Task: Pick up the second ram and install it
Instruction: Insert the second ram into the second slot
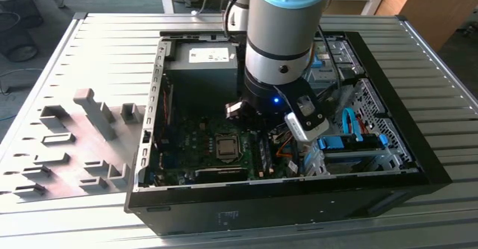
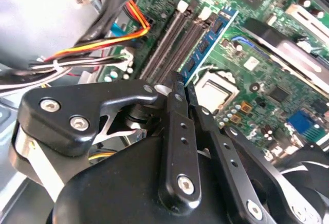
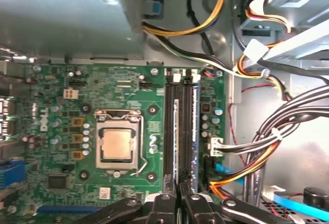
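Note:
The second ram (image 2: 209,40) is a slim blue stick with black chips. It stands on edge along the black memory slots (image 3: 167,126), beside the processor socket. In the first wrist view it shows as a thin pale edge (image 3: 176,142) running straight into the gap between the fingers. My gripper (image 2: 184,86) (image 3: 179,203) is low inside the open PC case (image 1: 418,165), with its black fingers (image 2: 177,131) shut on the near end of the stick. In the exterior view the arm's wrist (image 1: 280,100) hangs over the slots and hides the fingertips.
The square silver processor (image 3: 116,144) (image 1: 225,146) lies just beside the slots. Bundles of coloured cables (image 3: 267,147) crowd the other side, near the drive bays (image 1: 351,142). The power supply (image 1: 205,59) fills the case's far end. Grey holder blocks (image 1: 89,114) stand on the table at the exterior view's left.

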`<state>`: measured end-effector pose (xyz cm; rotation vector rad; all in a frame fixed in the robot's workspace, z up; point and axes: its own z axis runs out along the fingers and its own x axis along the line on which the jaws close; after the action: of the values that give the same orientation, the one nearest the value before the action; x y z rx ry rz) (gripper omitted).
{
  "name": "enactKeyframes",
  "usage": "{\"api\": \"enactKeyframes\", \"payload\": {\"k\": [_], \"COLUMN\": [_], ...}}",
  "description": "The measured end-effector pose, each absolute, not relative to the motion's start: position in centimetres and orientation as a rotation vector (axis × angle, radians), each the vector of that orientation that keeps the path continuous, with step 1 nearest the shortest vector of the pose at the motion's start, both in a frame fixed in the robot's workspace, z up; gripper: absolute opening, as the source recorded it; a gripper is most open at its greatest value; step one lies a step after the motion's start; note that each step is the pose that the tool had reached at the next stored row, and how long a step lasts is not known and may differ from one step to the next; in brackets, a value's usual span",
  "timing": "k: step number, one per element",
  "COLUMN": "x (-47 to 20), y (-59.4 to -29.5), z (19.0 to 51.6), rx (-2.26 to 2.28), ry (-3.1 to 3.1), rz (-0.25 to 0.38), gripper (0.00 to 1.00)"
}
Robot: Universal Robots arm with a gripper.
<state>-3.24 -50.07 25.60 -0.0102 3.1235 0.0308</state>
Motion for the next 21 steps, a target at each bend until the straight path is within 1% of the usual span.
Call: {"api": "enactKeyframes", "payload": {"k": [21], "x": [-2.1], "y": [-50.1], "z": [24.1], "rx": [-0.01], "ry": [3.125], "rz": [0.031], "gripper": [0.14]}}
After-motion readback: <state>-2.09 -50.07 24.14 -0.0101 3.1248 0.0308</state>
